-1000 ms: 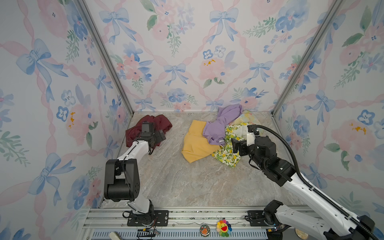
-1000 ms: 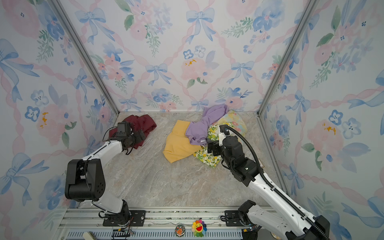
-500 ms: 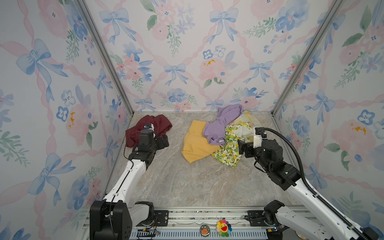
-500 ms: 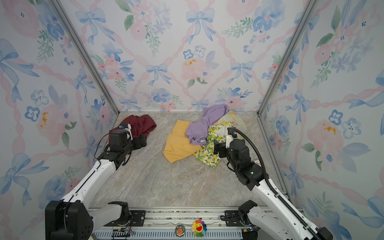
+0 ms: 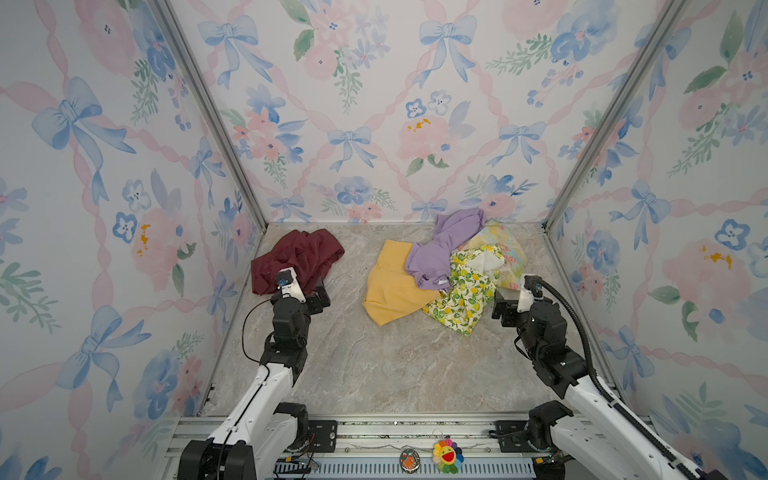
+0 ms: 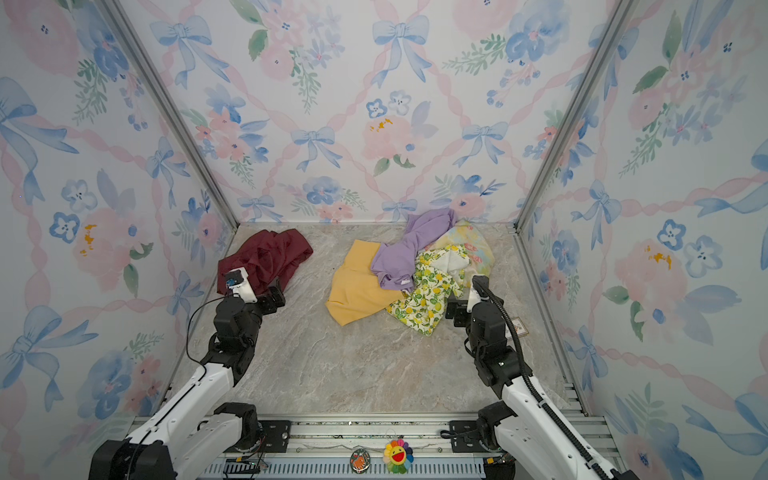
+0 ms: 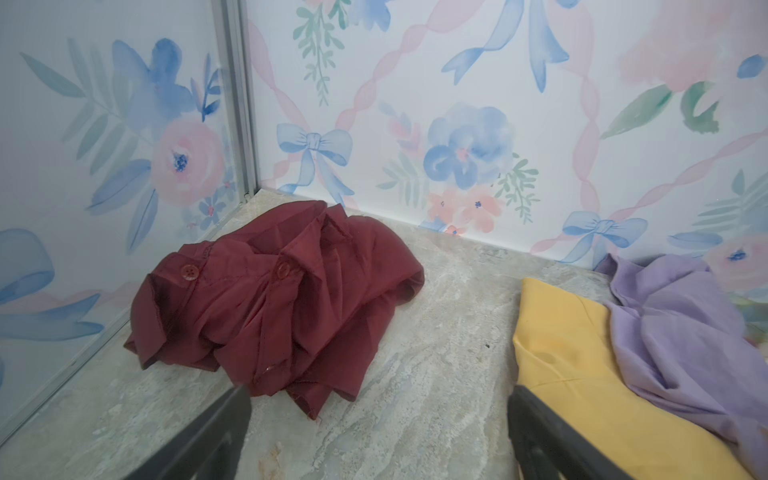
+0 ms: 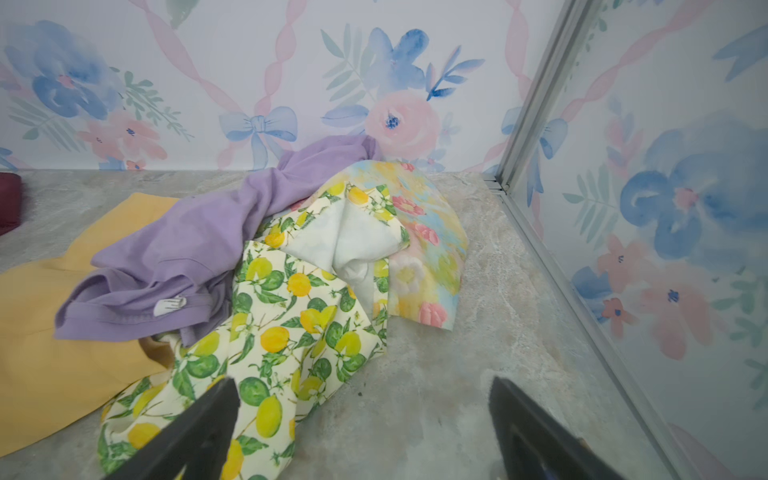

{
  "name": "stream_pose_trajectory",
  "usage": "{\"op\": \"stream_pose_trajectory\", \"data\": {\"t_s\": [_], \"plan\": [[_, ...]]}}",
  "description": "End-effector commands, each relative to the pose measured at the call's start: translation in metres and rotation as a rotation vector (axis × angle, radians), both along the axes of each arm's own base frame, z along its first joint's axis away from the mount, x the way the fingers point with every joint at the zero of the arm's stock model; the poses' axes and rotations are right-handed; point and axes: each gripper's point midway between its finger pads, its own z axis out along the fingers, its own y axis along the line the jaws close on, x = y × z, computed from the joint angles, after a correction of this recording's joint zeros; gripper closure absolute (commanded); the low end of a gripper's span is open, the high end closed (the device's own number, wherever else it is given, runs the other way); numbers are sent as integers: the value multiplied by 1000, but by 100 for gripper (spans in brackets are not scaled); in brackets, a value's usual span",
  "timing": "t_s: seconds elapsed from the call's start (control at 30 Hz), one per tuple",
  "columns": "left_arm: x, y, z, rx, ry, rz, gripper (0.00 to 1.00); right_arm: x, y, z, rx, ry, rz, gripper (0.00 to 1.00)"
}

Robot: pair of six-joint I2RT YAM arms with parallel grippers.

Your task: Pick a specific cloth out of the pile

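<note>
Inspector: Marble-patterned floor, floral-papered walls on three sides. Locate the cloth.

Operator: The cloth, dark maroon, lies bunched in the rear left corner, close to the left wall. It is well apart from the pile, with bare floor between.

Inspector: State of the left gripper?

Operator: Jaws spread wide, nothing between them. The cloth lies directly ahead of it. The near hem sits right at the fingertips; contact cannot be confirmed.

Inspector: Right gripper?

Operator: Likewise spread and empty, facing the lemon-print cloth at the near edge of the pile.

Inspector: Which arm is nearer the cloth?

Operator: Left, clearly. The right has the whole pile in between. The bundle runs somewhat longer across the corner than deep, so a re-grip would probably need no reorientation. Separation from the pile appears complete.
</note>
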Motion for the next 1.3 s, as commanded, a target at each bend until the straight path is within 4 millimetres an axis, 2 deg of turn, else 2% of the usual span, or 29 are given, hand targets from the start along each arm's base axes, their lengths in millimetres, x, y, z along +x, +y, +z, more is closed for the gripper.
{"op": "stream_pose_trajectory", "data": {"t_s": [0.0, 0.07, 0.17, 0.37, 0.47, 0.63, 0.87, 0.93, 1.0, 1.13, 1.27], "plan": [[1, 33, -16, 19, 17, 125, 2, 4, -27, 10, 6, -120, -116, 3], [-1, 44, -28, 28, 20, 164, 2, 4, -38, 4, 24, -161, -155, 3], [-2, 46, -37, 50, 9, 143, 2, 3, -50, -10, 20, -193, -198, 3], [-5, 46, -41, 56, -41, 114, 2, 4, -65, -33, 5, -172, -246, 3], [-6, 49, -45, 62, -51, 116, 2, 9, -65, -40, -10, -151, -240, 3], [-1, 37, -46, 69, -86, 65, 2, 27, -58, -54, -31, -123, -206, 3], [9, 22, -46, 96, -99, 7, 2, 47, -62, -58, -40, -123, -215, 3], [15, 18, -47, 94, -94, -13, 2, 54, -62, -66, -17, -128, -202, 3], [11, 13, -47, 89, -123, -16, 2, 59, -58, -72, -10, -158, -174, 3], [9, -1, -55, 157, -128, -20, 2, 59, -56, -84, -10, -164, -162, 3], [17, 2, -62, 171, -101, 20, 2, 68, -57, -87, -12, -101, -163, 3]]}}
